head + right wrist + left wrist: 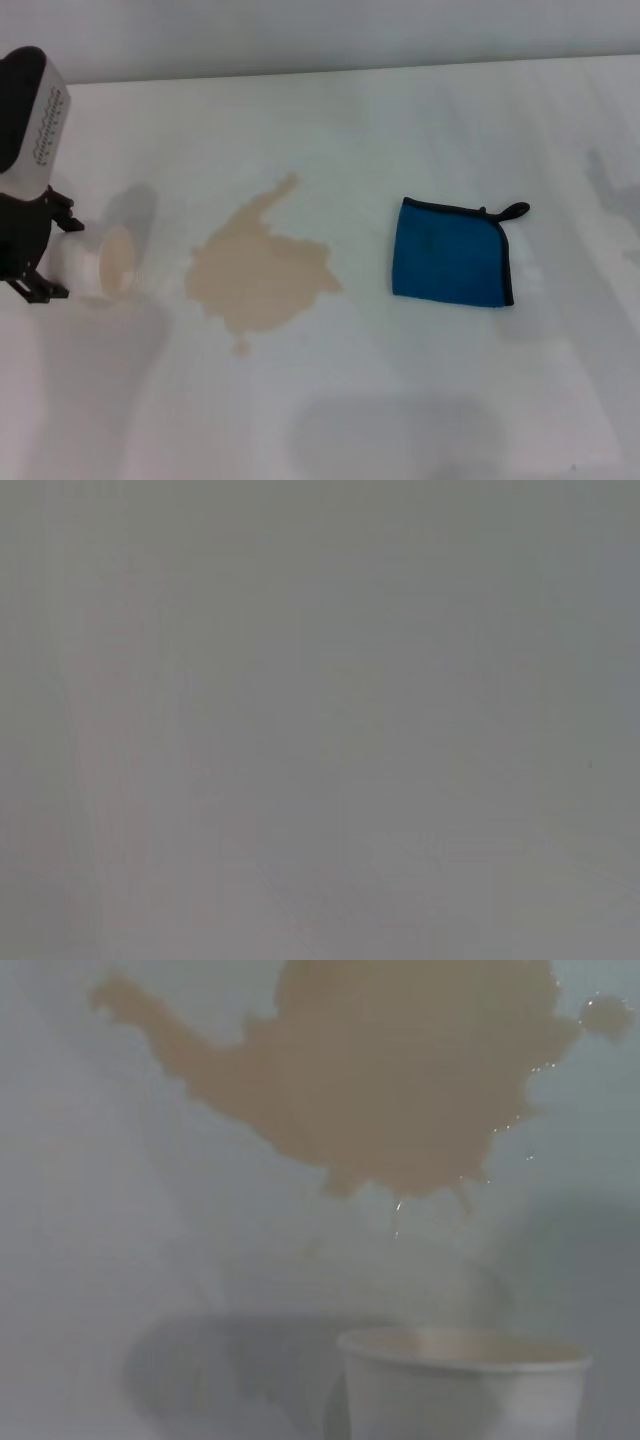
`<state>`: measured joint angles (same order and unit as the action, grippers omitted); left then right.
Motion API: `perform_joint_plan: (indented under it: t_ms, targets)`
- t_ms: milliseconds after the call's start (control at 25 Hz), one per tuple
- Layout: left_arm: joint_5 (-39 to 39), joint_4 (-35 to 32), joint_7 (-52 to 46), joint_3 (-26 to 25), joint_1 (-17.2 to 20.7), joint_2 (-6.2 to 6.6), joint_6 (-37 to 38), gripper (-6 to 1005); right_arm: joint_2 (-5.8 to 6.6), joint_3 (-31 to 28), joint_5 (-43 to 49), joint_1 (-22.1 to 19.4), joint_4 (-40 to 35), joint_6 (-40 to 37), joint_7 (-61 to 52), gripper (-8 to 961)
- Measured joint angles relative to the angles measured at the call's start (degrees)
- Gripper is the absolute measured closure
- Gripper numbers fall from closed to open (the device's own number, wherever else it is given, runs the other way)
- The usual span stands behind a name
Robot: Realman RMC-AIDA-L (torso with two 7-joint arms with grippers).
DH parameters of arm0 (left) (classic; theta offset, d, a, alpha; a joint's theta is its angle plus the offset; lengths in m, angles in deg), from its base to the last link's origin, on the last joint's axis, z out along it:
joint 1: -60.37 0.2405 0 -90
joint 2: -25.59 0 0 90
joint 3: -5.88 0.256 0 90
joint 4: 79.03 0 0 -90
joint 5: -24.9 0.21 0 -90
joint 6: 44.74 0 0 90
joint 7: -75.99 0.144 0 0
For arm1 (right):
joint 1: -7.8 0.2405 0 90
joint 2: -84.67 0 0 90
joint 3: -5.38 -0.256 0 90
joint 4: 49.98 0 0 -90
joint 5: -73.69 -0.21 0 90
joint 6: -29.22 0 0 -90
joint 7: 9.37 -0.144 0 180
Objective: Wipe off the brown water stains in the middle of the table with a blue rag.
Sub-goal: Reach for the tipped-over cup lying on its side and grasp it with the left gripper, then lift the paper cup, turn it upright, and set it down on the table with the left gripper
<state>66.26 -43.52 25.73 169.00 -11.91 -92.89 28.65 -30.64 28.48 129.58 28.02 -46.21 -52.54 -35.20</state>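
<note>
L gripper (pixel 62 255) sits at the far left edge of the table (pixel 400 400), black fingers either side of a cream paper cup (pixel 108 265). Cup is tipped over on its side in the head view, open mouth facing the spill, one finger at its upper side and one at its lower, so fingers look clamped on the cup. L wrist view shows the cup rim (pixel 465 1352) close up w/ the spill beyond it. R gripper not visible anywhere; R wrist view is just flat grey, nothing to make out.

Brown water stains (pixel 258 270) lie mid-table, just right of the cup: one light tan blotch, irregular lobed outline, thin pointed tail running up toward the far side, small separate drop at its near edge. In the L wrist view (pixel 400 1070) the liquid looks wet and glossy w/ tiny beads and thin drips along the edge near the cup.

Blue rag (pixel 452 252) lies flat, right of the stain, w/ a clear gap of bare table between, not touching it. Folded roughly square, soft cloth, bright blue, black trim along edges, small black loop sticking out at its far right corner. Nothing on top of it or between it and the spill.

Table top is plain white, smooth, matte, w/ soft grey shadows near the front edge & at far right
</note>
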Motion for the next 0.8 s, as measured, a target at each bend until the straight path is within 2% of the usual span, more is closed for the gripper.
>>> perform_joint_plan:
  t_ms: [360, 800]
  targets:
    - [-0.49, -4.39, -2.50, -0.07, 1.84, -0.12, -5.15, 239, 0.00, -0.01, 0.00, 0.00, 0.00, 0.23, 0.00, 156]
    - [-1.37, -4.58, -3.84, -0.08, 2.59, -0.17, -5.87, 260, 0.00, 0.13, 0.00, 0.00, 0.00, 0.22, 0.00, 155]
